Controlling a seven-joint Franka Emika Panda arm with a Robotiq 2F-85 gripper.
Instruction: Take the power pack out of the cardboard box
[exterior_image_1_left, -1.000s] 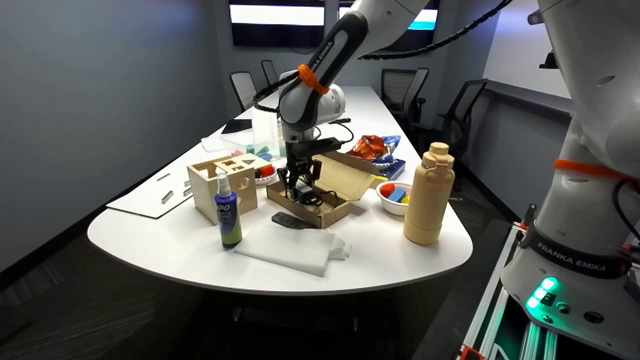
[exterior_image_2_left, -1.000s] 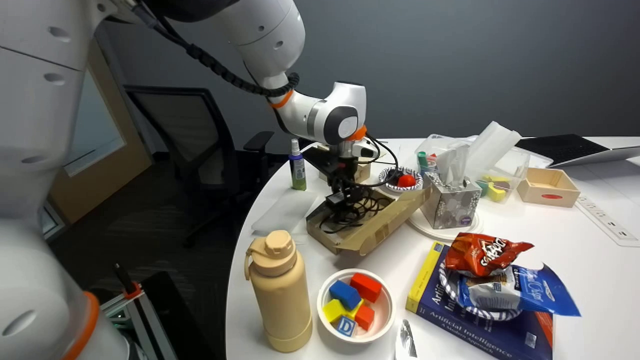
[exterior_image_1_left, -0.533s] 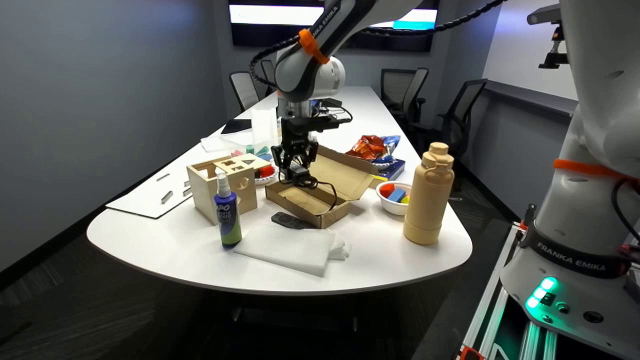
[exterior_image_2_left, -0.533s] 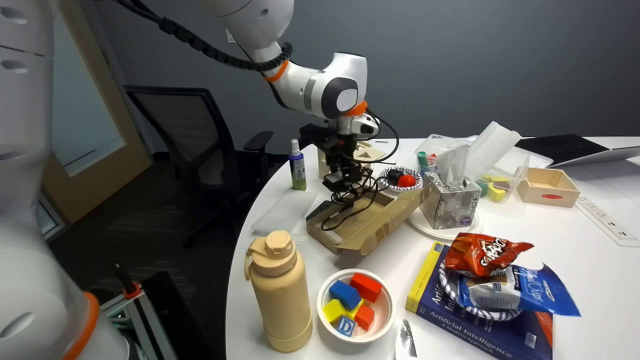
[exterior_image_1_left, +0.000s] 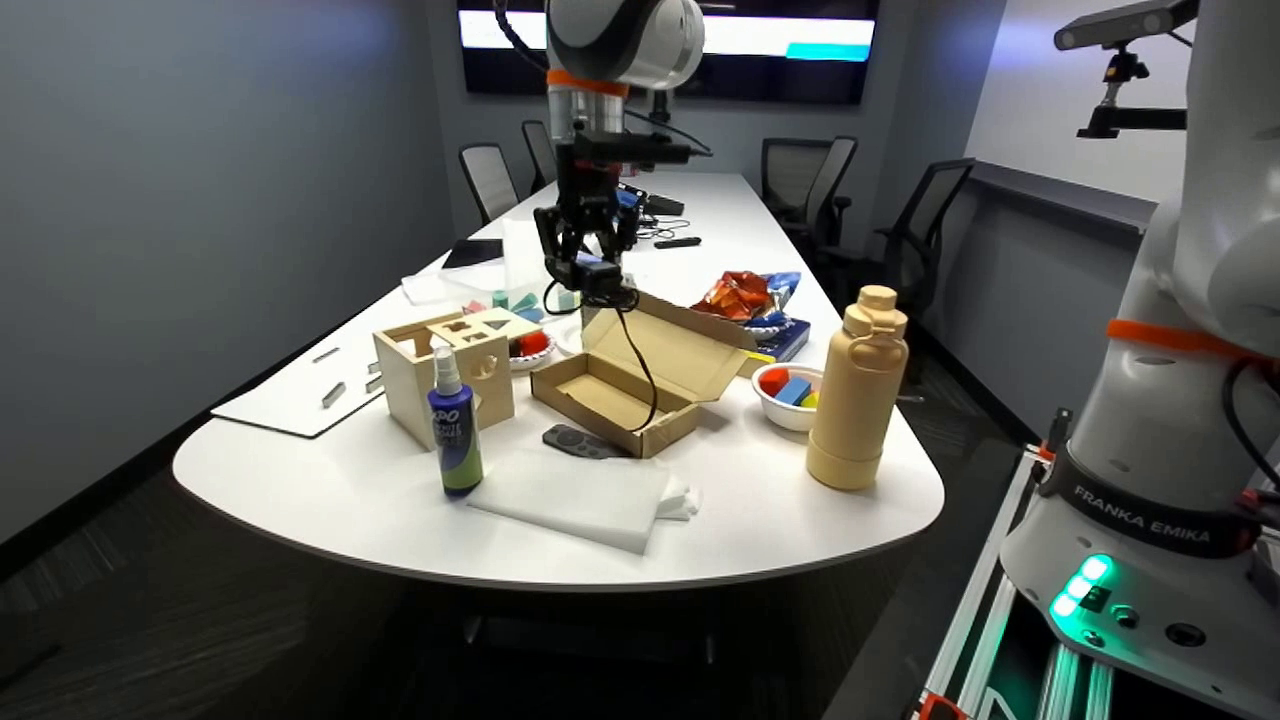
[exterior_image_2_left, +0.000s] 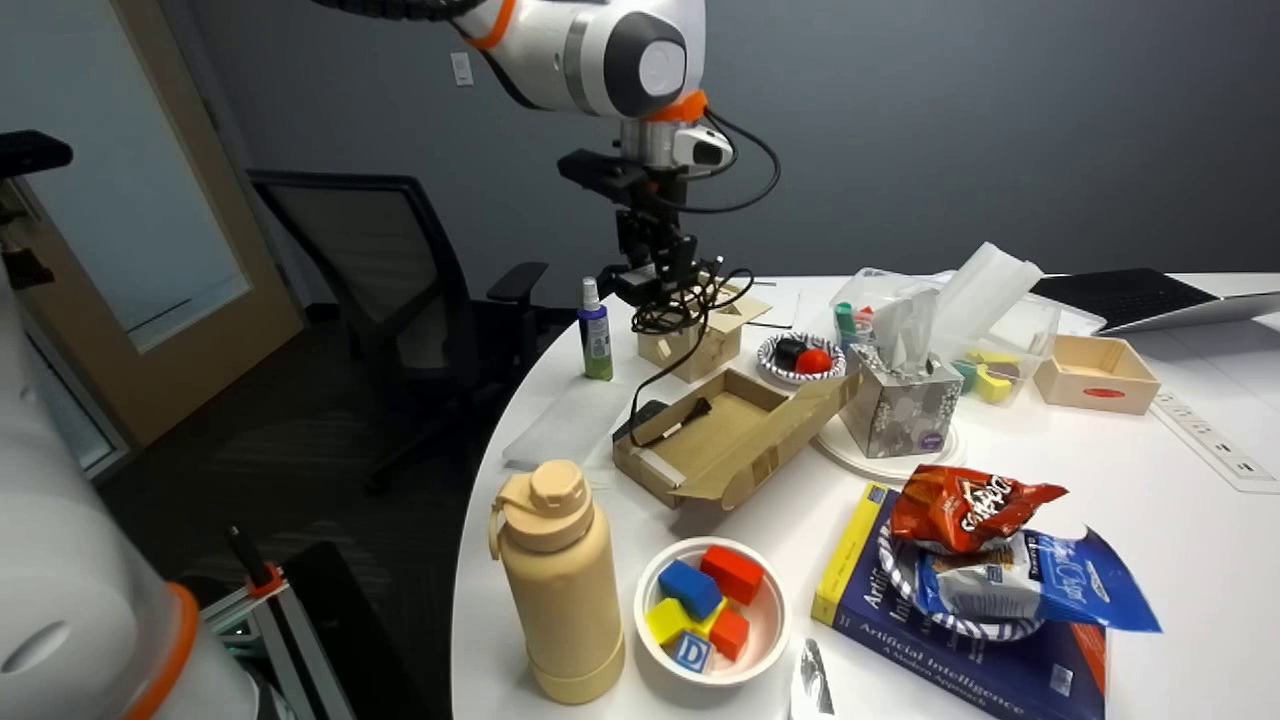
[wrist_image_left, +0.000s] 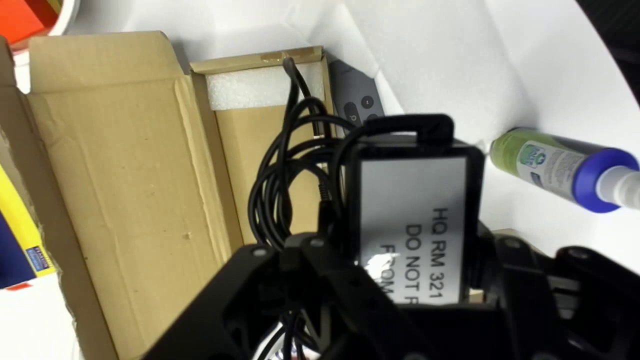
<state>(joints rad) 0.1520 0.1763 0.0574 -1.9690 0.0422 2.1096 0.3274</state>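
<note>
The gripper (wrist_image_left: 409, 245) grasps the power pack (wrist_image_left: 425, 185), a black block whose pale label faces the wrist camera; the lettering on it includes "HQ RM 321". The pack is up in the air, outside the cardboard box (exterior_image_1_left: 585, 408) and well apart from its walls in both exterior views. Whether it sits squarely over the box or somewhat to one side, I cannot tell.

A black cord (exterior_image_2_left: 662, 319) hangs beneath the pack in a loose coil. One strand dips lower and reaches down to the box; whether it touches the cardboard is unclear.

The box stands on a white desk (exterior_image_1_left: 330, 500), its lid (exterior_image_1_left: 668, 345) folded back, with a strip of white foam (wrist_image_left: 260, 87) at one end inside. A dark remote control (exterior_image_1_left: 580, 441) lies just beside it, near a white sheet (exterior_image_1_left: 580, 492). A spray bottle (exterior_image_1_left: 458, 430) stands upright near a wooden shape sorter (exterior_image_1_left: 408, 385). A tan water bottle (exterior_image_1_left: 856, 400) stands near a white bowl (exterior_image_2_left: 768, 632) of coloured blocks (exterior_image_2_left: 692, 590). Further along, a textbook (exterior_image_2_left: 940, 665) titled "Artificial Intelligence" carries a red snack bag (exterior_image_2_left: 960, 515).
</note>
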